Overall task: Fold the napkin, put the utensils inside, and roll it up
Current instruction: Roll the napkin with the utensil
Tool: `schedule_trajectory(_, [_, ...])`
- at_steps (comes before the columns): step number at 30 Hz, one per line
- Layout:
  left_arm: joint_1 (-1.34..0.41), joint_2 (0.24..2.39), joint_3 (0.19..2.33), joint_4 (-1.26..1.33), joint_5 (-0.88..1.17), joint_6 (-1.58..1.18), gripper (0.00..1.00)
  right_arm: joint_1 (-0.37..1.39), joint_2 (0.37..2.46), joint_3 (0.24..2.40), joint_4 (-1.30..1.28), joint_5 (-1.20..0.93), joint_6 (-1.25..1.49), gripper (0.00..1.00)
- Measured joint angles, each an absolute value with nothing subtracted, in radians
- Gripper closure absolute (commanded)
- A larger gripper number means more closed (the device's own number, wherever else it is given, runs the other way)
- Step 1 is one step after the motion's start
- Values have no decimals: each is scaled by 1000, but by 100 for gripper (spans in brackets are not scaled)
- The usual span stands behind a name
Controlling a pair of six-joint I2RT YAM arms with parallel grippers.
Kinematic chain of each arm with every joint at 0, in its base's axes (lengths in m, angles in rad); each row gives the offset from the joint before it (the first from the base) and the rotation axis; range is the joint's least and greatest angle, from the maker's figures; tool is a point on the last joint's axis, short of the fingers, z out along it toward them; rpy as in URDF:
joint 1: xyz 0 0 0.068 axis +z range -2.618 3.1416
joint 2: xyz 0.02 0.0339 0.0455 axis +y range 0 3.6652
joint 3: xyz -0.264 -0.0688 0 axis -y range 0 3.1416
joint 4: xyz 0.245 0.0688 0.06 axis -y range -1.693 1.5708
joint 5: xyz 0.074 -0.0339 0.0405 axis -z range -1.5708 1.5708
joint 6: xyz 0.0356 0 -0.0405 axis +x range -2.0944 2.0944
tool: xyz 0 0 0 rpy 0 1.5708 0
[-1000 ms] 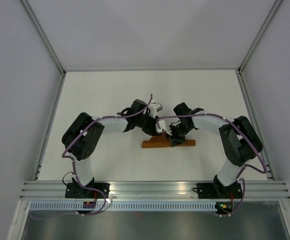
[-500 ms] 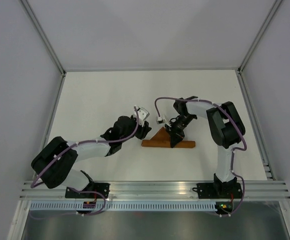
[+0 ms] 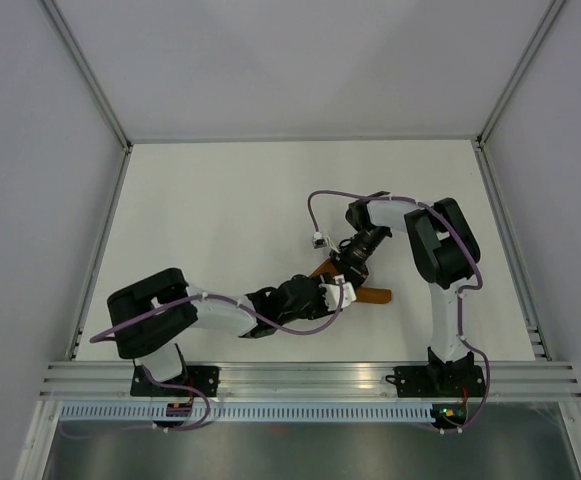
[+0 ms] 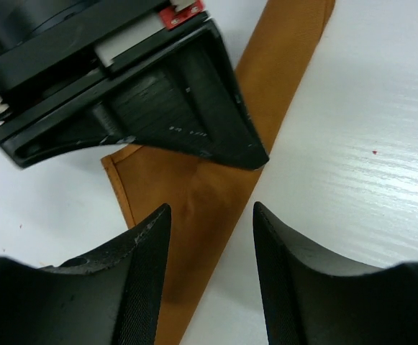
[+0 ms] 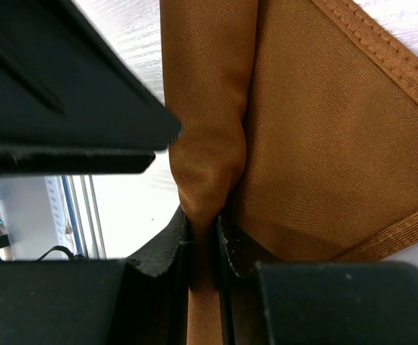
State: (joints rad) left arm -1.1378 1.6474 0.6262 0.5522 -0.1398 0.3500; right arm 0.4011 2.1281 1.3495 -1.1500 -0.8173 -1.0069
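On the counter point(image 3: 220, 200) the napkin point(image 4: 201, 194) lies folded into a narrow band between the arms. Soft, light and slippery, it probably wants pinching at a doubled fold. The right end effector point(image 5: 203, 230) pinches such a fold; the left end effector point(image 4: 210, 212) hangs spread, empty.

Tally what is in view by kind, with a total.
napkin: 1
utensils: 0 in sight
robot arms: 2
Total: 3
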Motion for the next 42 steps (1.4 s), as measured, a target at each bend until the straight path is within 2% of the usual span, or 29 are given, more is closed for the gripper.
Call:
schedule_trajectory(14, [-1176, 1806, 712, 585, -174, 479, 41, 395, 2157, 1367, -1183, -831, -998, 98])
schedule_trajectory(17, [-1176, 1824, 731, 586, -176, 482, 46, 394, 2161, 1371, -1189, -831, -999, 94])
schedule_trajectory(20, [-1176, 1831, 740, 576, -162, 482, 57, 389, 2162, 1371, -1192, -830, -999, 90])
schedule_trajectory(21, [-1176, 1833, 744, 570, -153, 481, 69, 387, 2162, 1371, -1193, -829, -999, 89])
schedule_trajectory(24, [-1174, 1840, 759, 544, -127, 488, 87, 381, 2162, 1373, -1198, -822, -1000, 82])
schedule_trajectory(27, [-1168, 1841, 779, 511, -106, 487, 96, 376, 2162, 1376, -1208, -811, -1001, 71])
schedule_trajectory(31, [-1150, 1842, 807, 470, -46, 484, 98, 365, 2156, 1377, -1227, -805, -998, 56])
schedule_trajectory(37, [-1098, 1860, 860, 421, 72, 446, 98, 348, 2101, 1363, -1207, -765, -991, 52])
schedule_trajectory(42, [-1051, 1879, 905, 383, 170, 389, 98, 313, 2002, 1317, -1058, -714, -929, 48])
